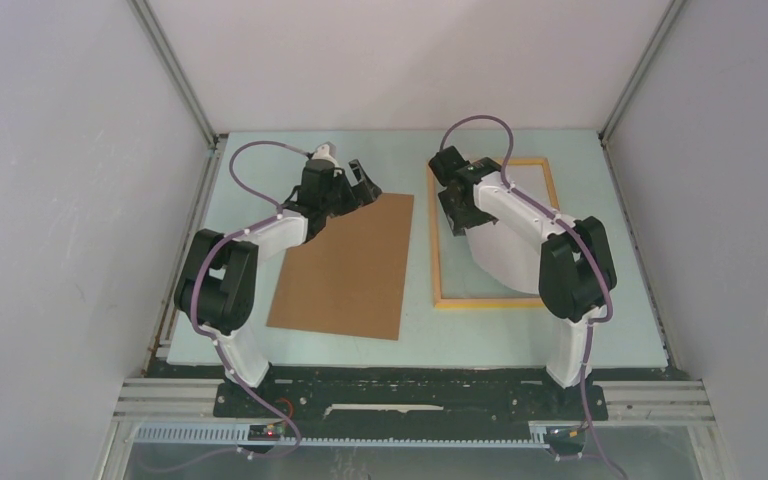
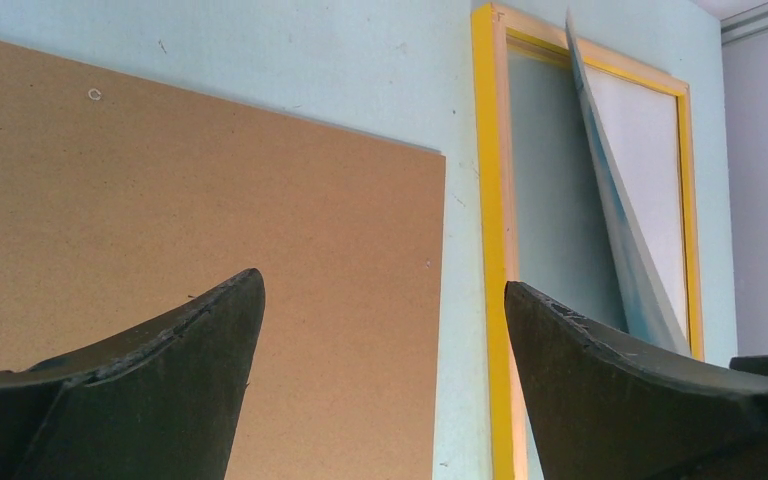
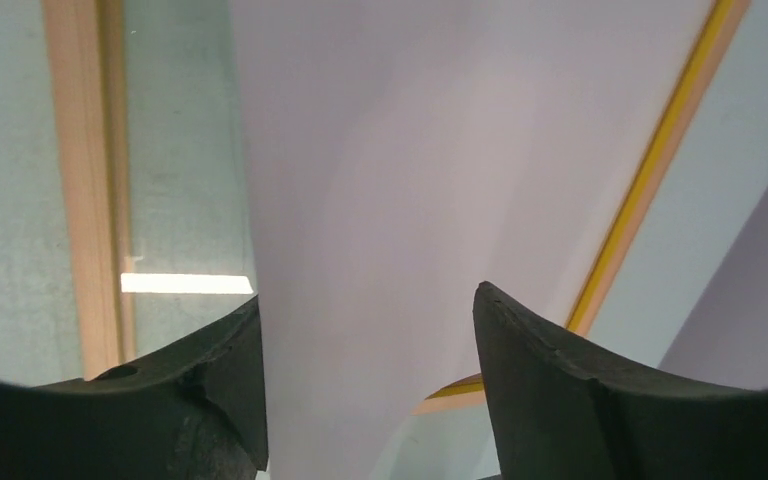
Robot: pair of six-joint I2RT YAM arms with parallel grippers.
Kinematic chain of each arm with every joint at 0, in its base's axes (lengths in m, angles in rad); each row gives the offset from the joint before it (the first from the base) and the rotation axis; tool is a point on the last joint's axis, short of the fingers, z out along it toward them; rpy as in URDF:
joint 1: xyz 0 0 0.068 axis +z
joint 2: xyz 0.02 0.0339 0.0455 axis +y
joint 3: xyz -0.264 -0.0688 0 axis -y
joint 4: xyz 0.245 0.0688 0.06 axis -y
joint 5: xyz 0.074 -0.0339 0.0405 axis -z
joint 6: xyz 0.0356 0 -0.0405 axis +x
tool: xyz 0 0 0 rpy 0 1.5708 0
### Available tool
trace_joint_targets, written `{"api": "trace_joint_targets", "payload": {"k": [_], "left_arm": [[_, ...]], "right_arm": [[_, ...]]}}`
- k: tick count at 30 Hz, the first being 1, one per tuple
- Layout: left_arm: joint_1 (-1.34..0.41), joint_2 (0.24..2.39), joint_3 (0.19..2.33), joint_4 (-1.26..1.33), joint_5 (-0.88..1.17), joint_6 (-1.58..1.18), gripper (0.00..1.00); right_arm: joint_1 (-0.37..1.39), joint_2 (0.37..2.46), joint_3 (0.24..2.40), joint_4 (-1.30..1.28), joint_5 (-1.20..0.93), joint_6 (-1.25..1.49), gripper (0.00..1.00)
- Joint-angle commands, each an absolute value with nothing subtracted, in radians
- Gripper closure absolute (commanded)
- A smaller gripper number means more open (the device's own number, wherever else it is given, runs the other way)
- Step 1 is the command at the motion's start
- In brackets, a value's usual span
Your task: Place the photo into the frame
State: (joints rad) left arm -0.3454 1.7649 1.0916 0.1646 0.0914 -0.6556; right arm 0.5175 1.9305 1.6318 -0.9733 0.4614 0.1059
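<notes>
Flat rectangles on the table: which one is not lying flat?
The photo: tilted inside the yellow frame, one edge lifted. Frame and brown board lie flat.

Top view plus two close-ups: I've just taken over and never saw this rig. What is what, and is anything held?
The top view looks down on two robot arms bolted at the near edge of the table. The other two pictures come from cameras on their wrists; the dark wedges are that arm's own fingers. On the table lie a brown board and a yellow frame. The photo, white side up, sits inside the frame, one edge lifted. The left gripper and right gripper both stand open; nothing is held.
</notes>
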Motion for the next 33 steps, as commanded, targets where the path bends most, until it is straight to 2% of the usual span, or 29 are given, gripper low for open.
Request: {"api": "trace_joint_targets", "payload": {"k": [1,5,11,20,24,33], "left_arm": [[-0.339,1.734,1.057,0.21,0.107,-0.657,0.03],[-0.339,1.732,1.052,0.211,0.105,-0.658,0.03],[-0.339,1.732,1.051,0.214,0.109,-0.659,0.03],[-0.338,1.735,1.048,0.222,0.119,-0.664,0.03],[-0.338,1.735,1.048,0.222,0.124,-0.664,0.03],[-0.339,1.719,1.022,0.251,0.127,-0.666,0.02]], "right_arm": [[0.523,1.889,1.65,-0.949,0.344,0.129,0.23],[0.522,1.85,1.619,-0.926,0.239,0.144,0.16],[0.501,1.743,1.506,-0.848,0.106,0.176,0.14],[0.443,1.625,1.233,-0.597,-0.223,0.302,0.14],[0.367,1.538,1.085,-0.46,-0.384,0.369,0.18],[0.369,1.407,0.922,-0.352,-0.507,0.428,0.15]]}}
